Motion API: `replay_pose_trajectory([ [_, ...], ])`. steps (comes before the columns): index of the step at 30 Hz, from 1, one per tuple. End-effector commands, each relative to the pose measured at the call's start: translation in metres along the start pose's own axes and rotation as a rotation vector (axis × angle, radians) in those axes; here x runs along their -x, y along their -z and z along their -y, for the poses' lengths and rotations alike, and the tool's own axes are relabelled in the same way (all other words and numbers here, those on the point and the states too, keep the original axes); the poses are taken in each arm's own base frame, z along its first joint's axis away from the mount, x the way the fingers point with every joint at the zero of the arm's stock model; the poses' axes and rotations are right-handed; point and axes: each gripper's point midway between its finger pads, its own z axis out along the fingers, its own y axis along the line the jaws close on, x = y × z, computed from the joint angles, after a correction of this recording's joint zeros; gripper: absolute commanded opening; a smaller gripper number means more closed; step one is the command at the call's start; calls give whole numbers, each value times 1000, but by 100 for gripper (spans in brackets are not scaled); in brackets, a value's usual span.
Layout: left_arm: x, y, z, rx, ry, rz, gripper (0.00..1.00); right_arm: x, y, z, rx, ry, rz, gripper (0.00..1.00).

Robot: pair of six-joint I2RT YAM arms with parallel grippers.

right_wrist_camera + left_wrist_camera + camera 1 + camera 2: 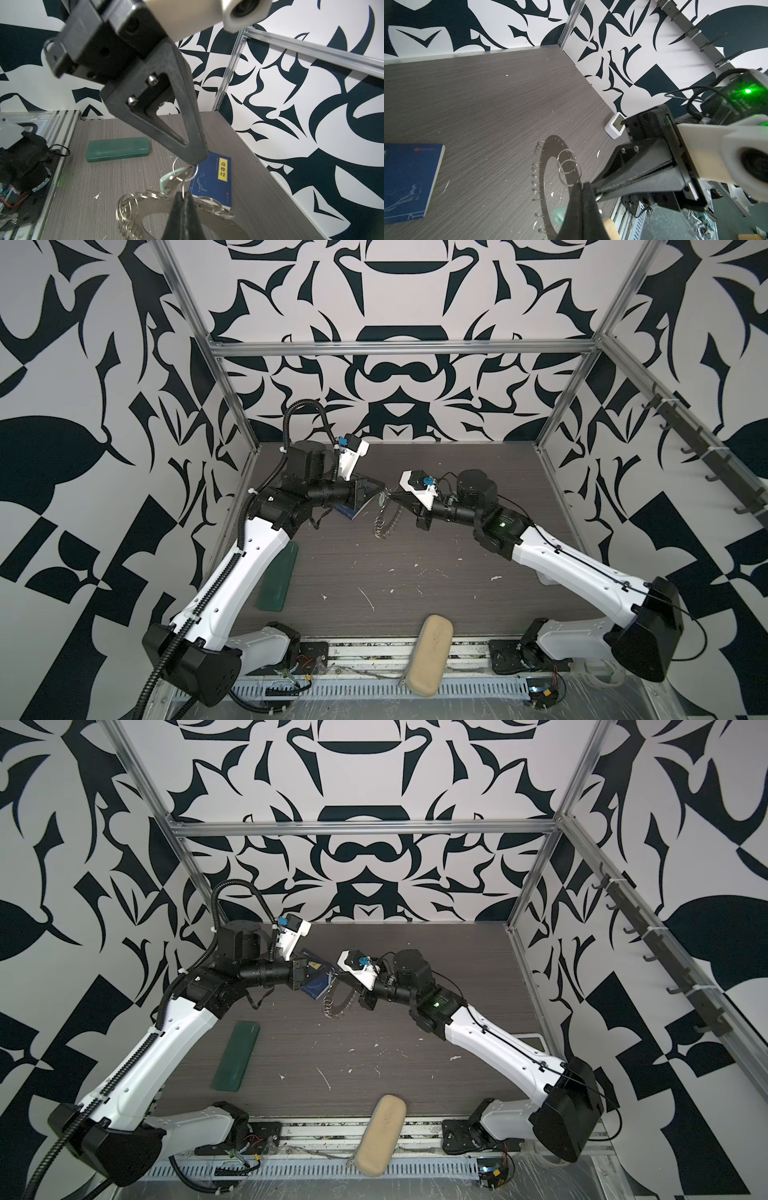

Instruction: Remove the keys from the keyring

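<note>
Toward the back of the dark wood-grain table (415,564), the two arms meet tip to tip above the surface. The left gripper (380,489) reaches in from its side with its jaws pressed together, and the right wrist view shows it (194,162) pinching the top end of the keys (168,178), where the mint-green tag lies against a small silver key. The right gripper (394,494) comes in from the opposite side. Its jaws are also squeezed tight, and its tip (182,194) nips a wire split ring of the keyring (158,207) right under the tag. From above, the keyring (384,518) hangs below the two tips, tilted nearly edge-on, and I can't tell if its lower rim touches the table. In the left wrist view its flat grey face (552,147) shows more fully, with small wire rings along the rim and the tag (557,214) peeking out beside the left gripper (582,185). A blue book (212,178) lies flat on the table beneath the left gripper. A dark green case (278,576) lies near the left arm, well apart from the grippers, and a beige case (430,649) rests across the front edge. A small white device (614,125) stands against the right wall.
</note>
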Motion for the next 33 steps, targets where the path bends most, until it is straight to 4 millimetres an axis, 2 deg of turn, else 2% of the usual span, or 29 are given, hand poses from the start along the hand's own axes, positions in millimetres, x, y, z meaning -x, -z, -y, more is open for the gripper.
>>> replay_pose_trajectory([
  [1,-15,-3,-36,124,66,-40,0,73,28,11,-64,93,223,0],
  [5,-20,-4,-49,185,69,-66,0,77,33,14,-82,97,235,0],
  [8,-17,-4,-49,184,62,-58,0,78,35,17,-92,89,244,0],
  [9,-20,-12,-55,187,79,-76,0,78,36,18,-101,87,248,0],
  [14,-21,-24,-45,116,95,-64,0,79,32,21,-94,63,270,0],
  [17,-22,-24,-49,132,96,-61,0,74,31,27,-123,56,259,0],
  [21,-35,-25,-74,233,87,-82,0,58,36,40,-196,49,204,0],
  [25,-44,-23,-108,387,57,-49,0,38,46,46,-262,25,134,0],
  [28,-63,-23,-131,478,67,-54,0,20,57,48,-319,10,83,0],
  [29,-63,-15,-129,492,68,-32,0,12,61,50,-345,6,63,0],
  [33,-92,-14,-145,558,124,-70,0,-11,80,50,-420,-18,7,0],
])
